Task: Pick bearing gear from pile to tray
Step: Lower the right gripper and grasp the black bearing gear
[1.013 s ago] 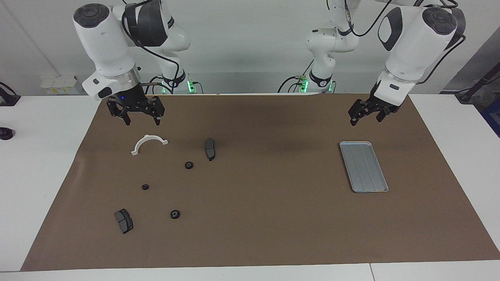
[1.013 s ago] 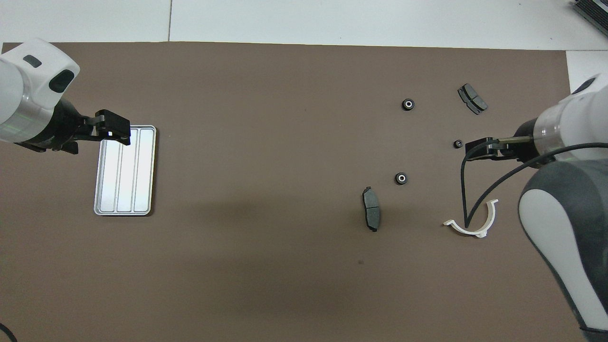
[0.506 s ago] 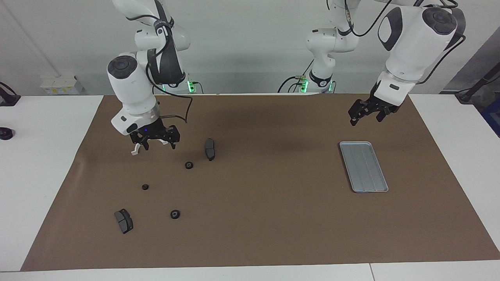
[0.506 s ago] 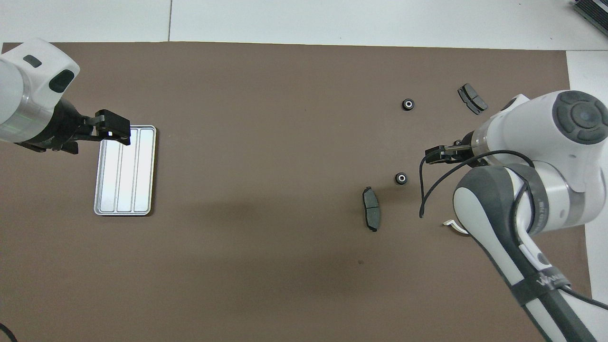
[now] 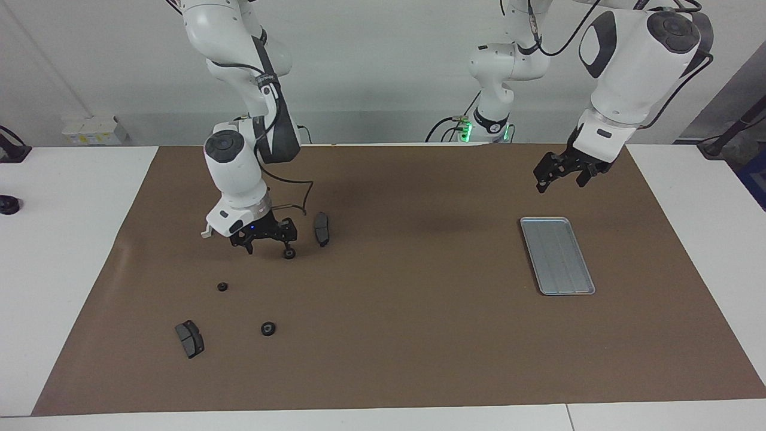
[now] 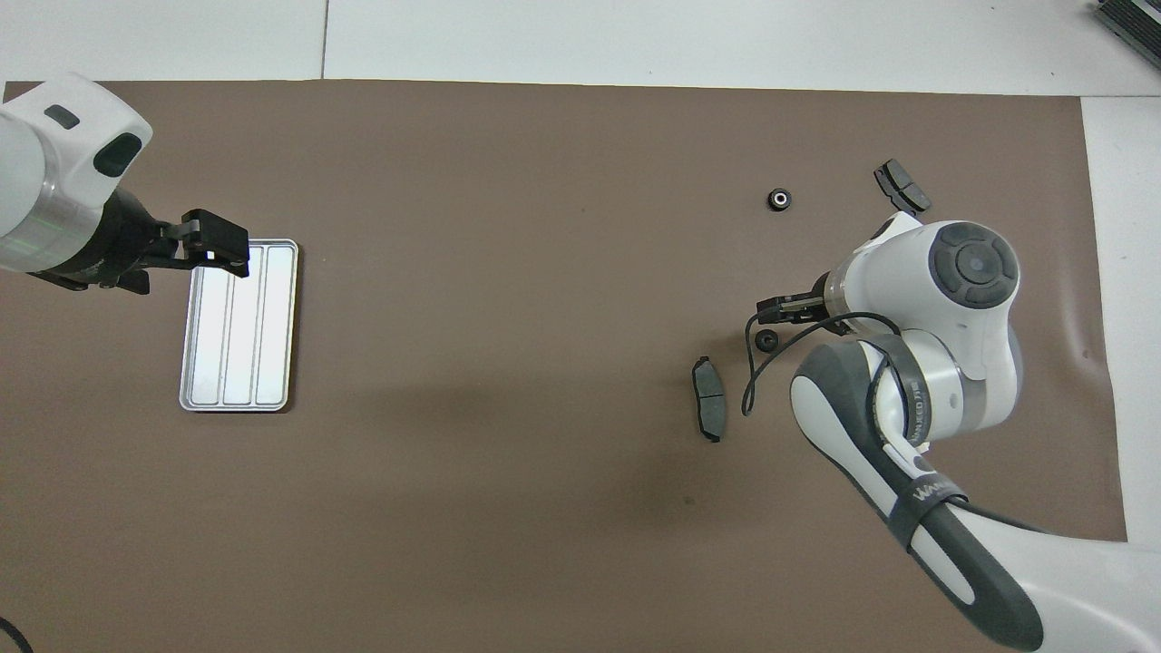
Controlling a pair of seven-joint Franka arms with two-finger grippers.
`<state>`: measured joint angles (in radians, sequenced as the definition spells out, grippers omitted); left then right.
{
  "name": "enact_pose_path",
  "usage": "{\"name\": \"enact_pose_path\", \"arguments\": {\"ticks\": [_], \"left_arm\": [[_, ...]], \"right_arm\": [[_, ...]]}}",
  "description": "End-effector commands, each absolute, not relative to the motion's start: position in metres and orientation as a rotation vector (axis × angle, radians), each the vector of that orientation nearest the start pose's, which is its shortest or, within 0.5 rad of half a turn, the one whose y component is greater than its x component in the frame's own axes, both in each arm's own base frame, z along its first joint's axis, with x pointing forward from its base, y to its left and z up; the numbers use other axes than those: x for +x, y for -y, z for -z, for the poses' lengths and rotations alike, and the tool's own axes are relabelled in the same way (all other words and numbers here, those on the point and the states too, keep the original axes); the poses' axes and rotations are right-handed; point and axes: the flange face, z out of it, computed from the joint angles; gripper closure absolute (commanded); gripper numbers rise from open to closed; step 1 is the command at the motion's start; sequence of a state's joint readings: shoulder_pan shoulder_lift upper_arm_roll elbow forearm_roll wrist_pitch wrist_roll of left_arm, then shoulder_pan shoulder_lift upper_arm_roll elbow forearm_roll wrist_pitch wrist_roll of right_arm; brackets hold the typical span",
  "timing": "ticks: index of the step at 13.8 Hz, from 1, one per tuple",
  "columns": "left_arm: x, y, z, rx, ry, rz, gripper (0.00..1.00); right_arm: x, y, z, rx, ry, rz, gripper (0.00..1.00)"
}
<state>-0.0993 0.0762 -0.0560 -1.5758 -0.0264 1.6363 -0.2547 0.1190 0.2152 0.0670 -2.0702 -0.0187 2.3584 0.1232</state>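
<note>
the tray (image 5: 558, 255) is a flat, ridged, silver-grey rectangle lying toward the left arm's end of the table. the pile (image 5: 239, 287) is scattered toward the right arm's end: three small black round gears, two dark grey brake pads and a mostly hidden white bracket.

The right arm swings out from its own end of the table and comes down low over the pile. Its gripper (image 5: 270, 245), which a second ago hung near the robots above the white bracket (image 5: 205, 233), now sits low just beside a gear (image 5: 289, 254), fingers spread, one fingertip nearly at the gear. In the overhead view the arm's white body now covers most of the bracket and the small gear that showed before; in the facing view only the bracket's tip peeks out beside the wrist.
</note>
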Motion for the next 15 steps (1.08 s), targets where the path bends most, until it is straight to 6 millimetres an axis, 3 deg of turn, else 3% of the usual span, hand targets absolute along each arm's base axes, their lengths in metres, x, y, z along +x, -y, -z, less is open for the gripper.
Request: {"name": "enact_pose_path", "arguments": {"ticks": [1, 5, 6, 12, 15], "left_arm": [[0.567, 0.088, -0.587, -3.165, 0.162, -0.014, 0.00], [0.567, 0.088, -0.587, -3.165, 0.162, -0.014, 0.00], [0.567, 0.087, -0.587, -3.165, 0.164, -0.014, 0.00], [0.567, 0.088, -0.587, -3.165, 0.162, -0.014, 0.00], [0.567, 0.088, -0.587, -3.165, 0.162, -0.014, 0.00]], "right_arm": [[0.573, -0.117, -0.315, -3.099, 0.076, 0.138, 0.09], [0.568, -0.120, -0.299, -3.099, 0.077, 0.130, 0.23], [0.566, -0.128, -0.298, -3.098, 0.087, 0.125, 0.26], [0.555, -0.130, -0.289, -3.104, 0.073, 0.094, 0.37], [0.555, -0.129, -0.289, -3.105, 0.073, 0.090, 0.61]]}}
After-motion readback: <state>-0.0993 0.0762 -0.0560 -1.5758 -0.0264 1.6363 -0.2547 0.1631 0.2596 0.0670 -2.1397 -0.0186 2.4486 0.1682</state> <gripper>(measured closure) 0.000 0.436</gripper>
